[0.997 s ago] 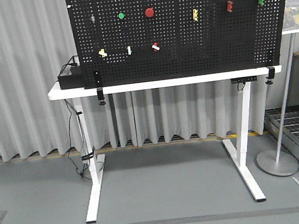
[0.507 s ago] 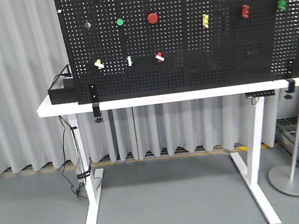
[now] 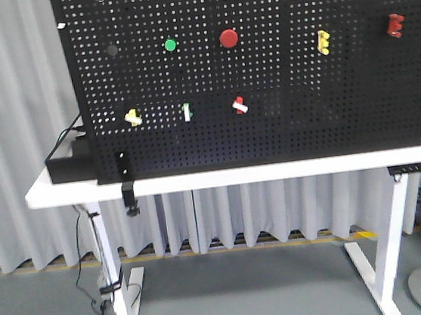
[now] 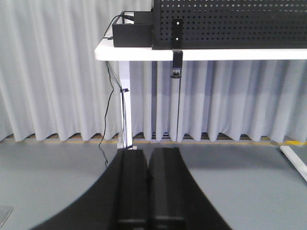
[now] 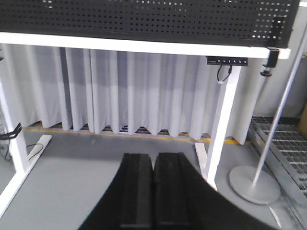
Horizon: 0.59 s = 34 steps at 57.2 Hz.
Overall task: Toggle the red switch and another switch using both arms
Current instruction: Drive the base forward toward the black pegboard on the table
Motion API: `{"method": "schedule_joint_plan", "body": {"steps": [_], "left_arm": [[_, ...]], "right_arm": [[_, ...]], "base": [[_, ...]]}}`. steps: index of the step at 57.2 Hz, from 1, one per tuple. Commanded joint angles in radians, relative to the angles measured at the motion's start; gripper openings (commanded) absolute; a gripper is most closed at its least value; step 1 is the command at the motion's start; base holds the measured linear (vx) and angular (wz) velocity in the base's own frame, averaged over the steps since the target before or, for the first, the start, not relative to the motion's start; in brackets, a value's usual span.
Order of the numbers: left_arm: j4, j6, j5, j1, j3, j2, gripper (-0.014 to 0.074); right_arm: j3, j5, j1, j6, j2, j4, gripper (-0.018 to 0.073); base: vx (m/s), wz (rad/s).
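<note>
Wrist views: left gripper (image 4: 148, 191) pressed closed; right gripper (image 5: 153, 191) likewise.

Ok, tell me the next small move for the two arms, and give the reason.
Probably raise the left gripper and the right gripper toward the lower row of the pegboard. Both are shut and aimed at the space under the table, while the red switch and the yellow switch sit above the tabletop, with no gripper near them in the front view.

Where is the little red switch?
Front view: the small red toggle switch sits on the black pegboard, right of the green-glowing toggle, under a round red button.
</note>
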Motion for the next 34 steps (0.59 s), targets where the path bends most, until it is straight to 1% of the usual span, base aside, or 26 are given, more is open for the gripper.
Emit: {"method": "schedule_joint_plan", "body": {"steps": [1, 18, 34], "left_arm": [[-0.010, -0.003, -0.084, 0.001, 0.018, -0.008, 0.0003], [-0.010, -0.003, -0.084, 0.001, 0.018, -0.008, 0.0003], [-0.010, -0.003, -0.084, 0.001, 0.018, -0.008, 0.0003]], "right_arm": [[0.005, -0.083, -0.007, -0.007, -0.010, -0.005, -0.0006], [0.005, -0.083, -0.007, -0.007, -0.010, -0.005, -0.0006], [0.005, -0.083, -0.007, -0.007, -0.010, -0.005, -0.0006]], "base": [[0.47, -0.02], [0.45, -0.03], [0.39, -0.02]]}}
